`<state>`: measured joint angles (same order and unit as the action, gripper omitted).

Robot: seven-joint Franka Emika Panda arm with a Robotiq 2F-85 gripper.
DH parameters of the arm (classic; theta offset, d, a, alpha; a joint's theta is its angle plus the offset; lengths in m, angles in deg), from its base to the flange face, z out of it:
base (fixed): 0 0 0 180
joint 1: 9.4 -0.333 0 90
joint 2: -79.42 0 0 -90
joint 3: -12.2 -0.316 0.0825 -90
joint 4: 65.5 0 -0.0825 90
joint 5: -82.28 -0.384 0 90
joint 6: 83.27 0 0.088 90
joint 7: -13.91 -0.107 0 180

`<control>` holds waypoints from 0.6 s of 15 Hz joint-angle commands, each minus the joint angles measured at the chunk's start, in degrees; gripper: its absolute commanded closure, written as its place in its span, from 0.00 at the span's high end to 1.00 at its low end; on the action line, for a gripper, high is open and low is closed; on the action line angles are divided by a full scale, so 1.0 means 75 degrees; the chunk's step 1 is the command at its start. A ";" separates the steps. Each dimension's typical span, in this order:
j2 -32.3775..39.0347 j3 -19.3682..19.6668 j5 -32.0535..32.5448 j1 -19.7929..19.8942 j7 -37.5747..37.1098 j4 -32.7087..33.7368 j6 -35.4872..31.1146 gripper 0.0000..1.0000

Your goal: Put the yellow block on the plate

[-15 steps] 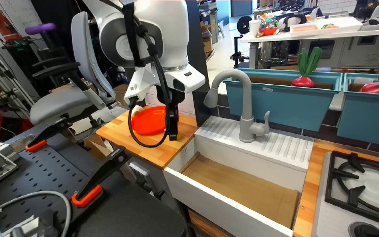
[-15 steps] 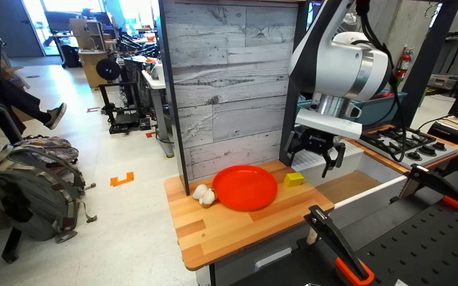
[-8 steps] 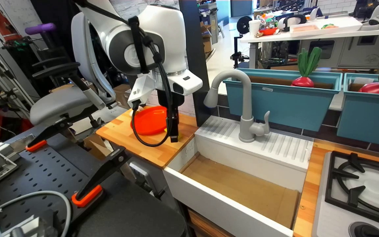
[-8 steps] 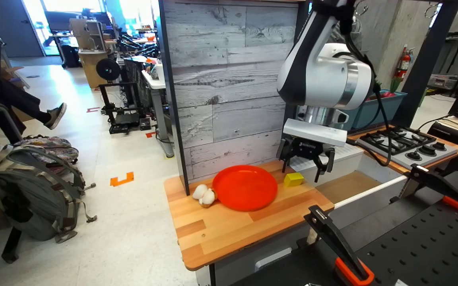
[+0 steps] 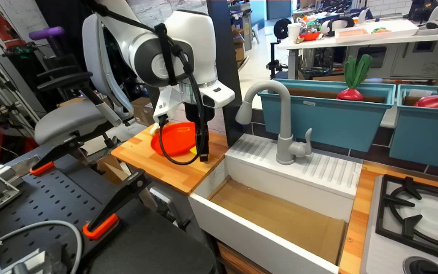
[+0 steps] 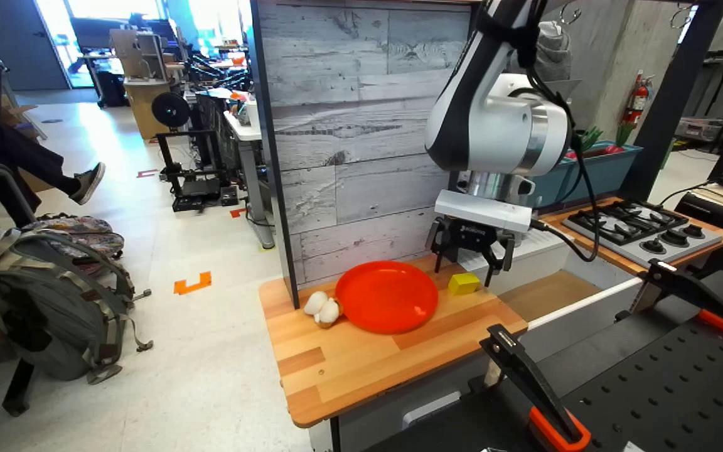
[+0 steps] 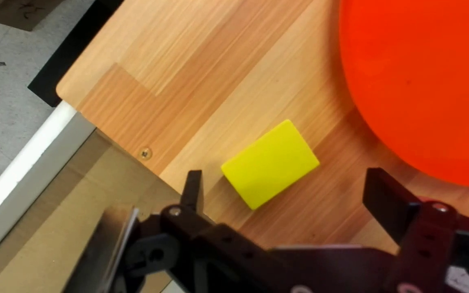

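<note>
Since yellow block lies askew to spread tool, twist square with its sides, then lower clear of plate.

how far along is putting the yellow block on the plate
Done: the tool is open near the yellow block. In hand: likely the grasp, though the wrist view shows nothing gripped yet. Left: lifting the block and setting it down, since it lies on the wooden counter beside the plate.
</note>
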<state>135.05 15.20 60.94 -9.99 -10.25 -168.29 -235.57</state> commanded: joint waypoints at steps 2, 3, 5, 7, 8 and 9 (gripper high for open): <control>0.0249 0.0101 0.0221 -0.0093 -0.0148 0.0463 0.0318 1.00; 0.0259 0.0093 0.0233 -0.0091 -0.0128 0.0481 0.0322 1.00; 0.0291 0.0116 0.0324 -0.0129 -0.0125 0.0501 0.0323 1.00; 0.0368 0.0141 0.0416 -0.0172 -0.0142 0.0555 0.0315 1.00; 0.0408 0.0149 0.0458 -0.0181 -0.0151 0.0582 0.0329 1.00; 0.0440 0.0146 0.0468 -0.0183 -0.0149 0.0601 0.0333 1.00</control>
<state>136.62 15.20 62.91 -10.25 -10.25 -166.21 -234.89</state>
